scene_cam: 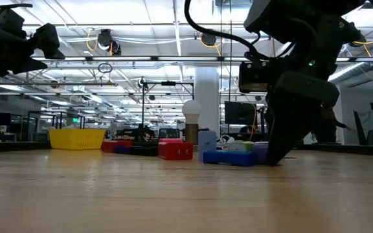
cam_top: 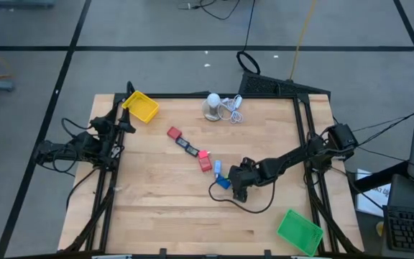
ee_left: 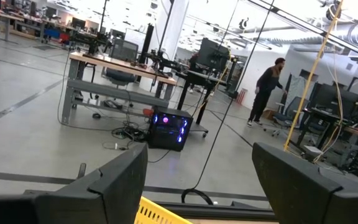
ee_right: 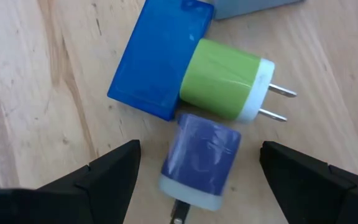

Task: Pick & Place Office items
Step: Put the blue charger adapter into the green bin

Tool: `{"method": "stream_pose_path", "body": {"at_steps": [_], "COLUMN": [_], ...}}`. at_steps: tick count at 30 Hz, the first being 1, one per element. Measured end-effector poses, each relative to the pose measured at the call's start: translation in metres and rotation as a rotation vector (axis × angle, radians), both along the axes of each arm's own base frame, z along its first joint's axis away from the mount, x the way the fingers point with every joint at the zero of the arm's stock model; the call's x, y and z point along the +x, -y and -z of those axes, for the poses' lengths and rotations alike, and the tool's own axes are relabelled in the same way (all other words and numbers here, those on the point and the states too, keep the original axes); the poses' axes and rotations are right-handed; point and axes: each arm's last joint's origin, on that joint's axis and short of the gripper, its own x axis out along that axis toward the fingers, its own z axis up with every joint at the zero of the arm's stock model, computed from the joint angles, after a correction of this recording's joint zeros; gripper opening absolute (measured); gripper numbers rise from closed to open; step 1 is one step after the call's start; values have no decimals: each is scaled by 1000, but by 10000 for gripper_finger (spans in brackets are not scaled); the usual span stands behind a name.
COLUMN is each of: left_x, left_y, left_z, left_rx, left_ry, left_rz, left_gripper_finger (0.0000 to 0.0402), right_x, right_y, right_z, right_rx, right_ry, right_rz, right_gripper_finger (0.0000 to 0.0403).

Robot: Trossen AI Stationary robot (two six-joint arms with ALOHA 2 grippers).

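Observation:
The office items lie in a slanting row mid-table: a red block (cam_top: 173, 133), a dark flat rectangle (cam_top: 187, 146), a pink bit (cam_top: 204, 154), another red block (cam_top: 205, 165) and blue blocks (cam_top: 220, 173). My right gripper (cam_top: 236, 184) hangs open just above the row's near end. In its wrist view the fingers (ee_right: 104, 177) stand wide on either side of a purple plug adapter (ee_right: 201, 158). That adapter lies flat beside a green plug adapter (ee_right: 225, 79) and a flat blue block (ee_right: 160, 59). My left gripper (ee_left: 201, 186) waits open above the table's left edge, by the yellow tray (cam_top: 141, 106).
The green tray (cam_top: 298, 232) sits at the near right corner, and the yellow tray (scene_cam: 76, 138) at the far left. A white round object with coiled cable (cam_top: 218, 106) stands at the far edge. A black cable (cam_top: 225, 198) loops near the right gripper. A person (ee_left: 267, 90) stands in the room beyond.

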Motion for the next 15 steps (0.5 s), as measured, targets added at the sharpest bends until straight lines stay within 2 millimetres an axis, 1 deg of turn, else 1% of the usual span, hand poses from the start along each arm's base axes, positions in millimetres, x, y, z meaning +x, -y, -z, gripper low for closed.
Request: {"method": "stream_pose_path", "body": {"at_steps": [3, 8, 11, 15], "left_x": [0, 0, 0, 0], "left_y": [0, 0, 0, 0], "left_z": [0, 0, 0, 0], "left_rx": [0, 0, 0, 0], "left_ry": [0, 0, 0, 1], "left_rz": [0, 0, 0, 0], "left_gripper_finger": [294, 294, 294, 294], "right_x": [-1, -1, -1, -1], "right_y": [2, 2, 2, 2], "right_z": [0, 0, 0, 0], "right_rx": [-39, -43, -43, -43], "right_ry": [-2, -1, -1, -1], "right_rz": [17, 21, 22, 22], "right_gripper_finger": [318, 312, 293, 256]}}
